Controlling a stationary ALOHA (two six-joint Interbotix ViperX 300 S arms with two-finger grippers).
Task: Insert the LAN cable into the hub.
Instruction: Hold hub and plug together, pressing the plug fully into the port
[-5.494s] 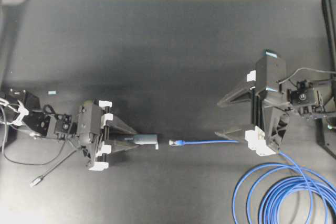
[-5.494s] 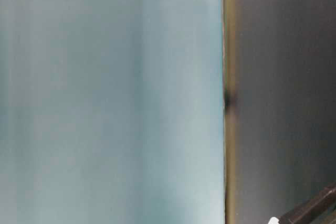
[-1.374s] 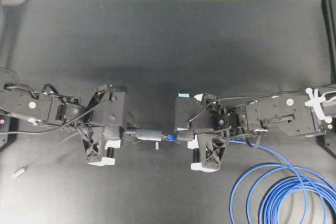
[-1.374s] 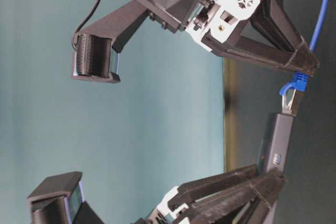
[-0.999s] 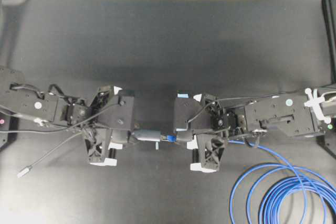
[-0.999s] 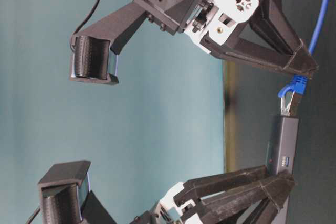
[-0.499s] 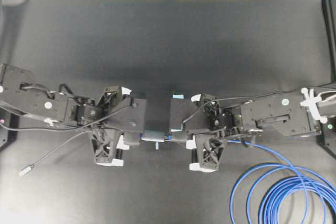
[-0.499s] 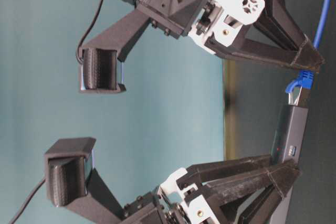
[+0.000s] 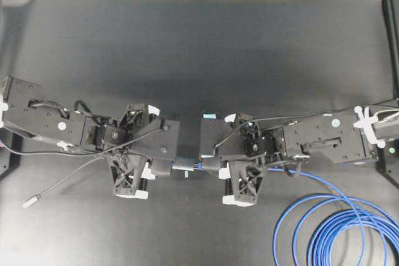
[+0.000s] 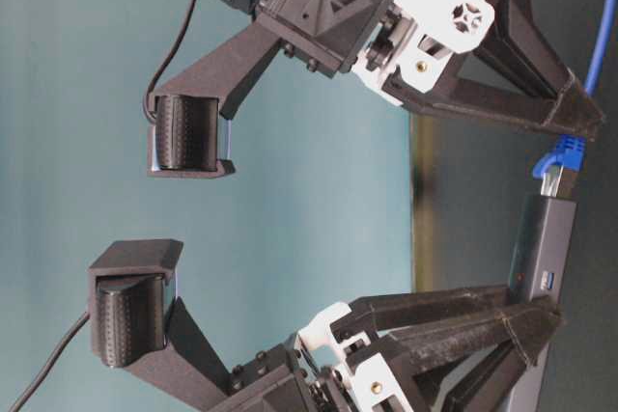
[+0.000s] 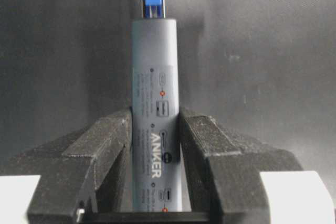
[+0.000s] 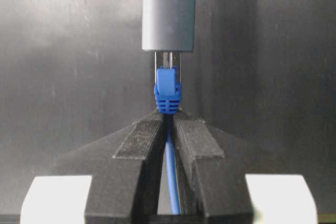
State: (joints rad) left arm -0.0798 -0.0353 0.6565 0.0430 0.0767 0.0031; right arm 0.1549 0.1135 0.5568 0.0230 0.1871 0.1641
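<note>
Nearly mated: plug and port lined up end to end above the worktop (image 9: pixel 199 60).

Each arm holds its part level and coaxial, so one straight push should seat the plug. The left claw (image 11: pixel 155 145) is clamped around the hub (image 11: pixel 155 103) at mid-body, well back from the worktop's front edge; the right claw (image 12: pixel 168 129) is pinched tight on the LAN cable (image 12: pixel 168 95) just behind its boot, the plug tip at the hub's mouth, apparently not fully home.

Black matte table (image 9: pixel 206 48) is carrying the setup, a teal strip bordering its far edge. Coiled loops of the LAN cable (image 9: pixel 336 232) are lying at its near right corner. A thin grey cord (image 9: pixel 59 185), ending in a small silver plug, is trailing across its left side.
</note>
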